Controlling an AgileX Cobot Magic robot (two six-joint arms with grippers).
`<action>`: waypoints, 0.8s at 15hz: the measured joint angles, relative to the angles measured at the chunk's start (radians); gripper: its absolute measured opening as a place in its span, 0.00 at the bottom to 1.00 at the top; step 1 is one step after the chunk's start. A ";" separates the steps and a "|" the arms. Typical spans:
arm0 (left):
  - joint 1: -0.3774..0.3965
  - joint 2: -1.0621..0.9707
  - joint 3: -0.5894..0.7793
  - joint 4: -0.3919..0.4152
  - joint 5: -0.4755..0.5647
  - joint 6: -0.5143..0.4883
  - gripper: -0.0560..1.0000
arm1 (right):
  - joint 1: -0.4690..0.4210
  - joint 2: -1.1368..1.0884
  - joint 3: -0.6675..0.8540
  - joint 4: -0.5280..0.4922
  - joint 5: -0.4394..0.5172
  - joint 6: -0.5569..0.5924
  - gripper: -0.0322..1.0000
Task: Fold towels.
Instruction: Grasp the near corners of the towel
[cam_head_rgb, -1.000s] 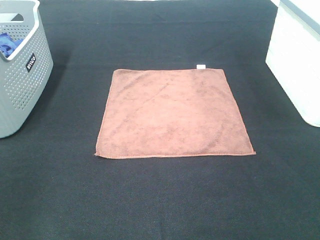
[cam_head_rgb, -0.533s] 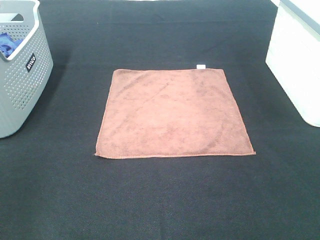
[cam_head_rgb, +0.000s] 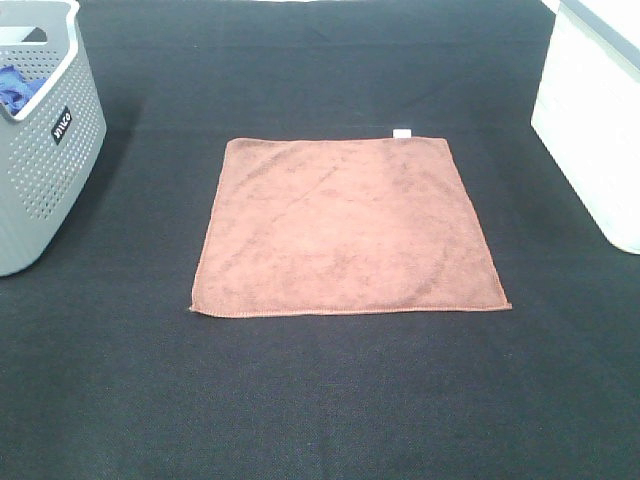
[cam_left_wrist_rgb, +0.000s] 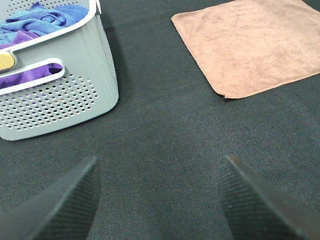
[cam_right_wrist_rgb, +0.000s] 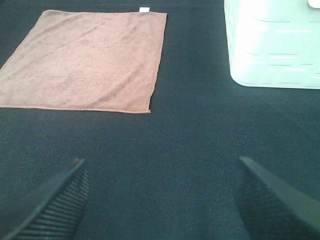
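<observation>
The towel (cam_head_rgb: 348, 228) lies flat and unfolded mid-tabletop (cam_head_rgb: 320, 400), between a grey basket (cam_head_rgb: 45, 170) and a white bin (cam_head_rgb: 590, 140). The left tool (cam_left_wrist_rgb: 159, 167) and right tool (cam_right_wrist_rgb: 162, 167) hover wide open, holding nothing, apart from the towel.

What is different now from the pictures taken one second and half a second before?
Nothing has visibly changed. The reddish-brown square microfibre towel lies flat and unfolded in the same place, and the grey perforated plastic basket and the white container have not moved.
</observation>
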 joint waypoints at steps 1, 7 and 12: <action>0.000 0.000 0.000 0.000 0.000 0.000 0.67 | 0.000 0.000 0.000 0.000 0.000 0.000 0.76; 0.000 0.006 -0.014 0.000 -0.047 -0.001 0.67 | 0.000 0.012 -0.024 0.006 -0.054 0.003 0.76; 0.000 0.233 -0.023 -0.060 -0.404 -0.001 0.67 | 0.000 0.281 -0.043 0.009 -0.328 0.004 0.76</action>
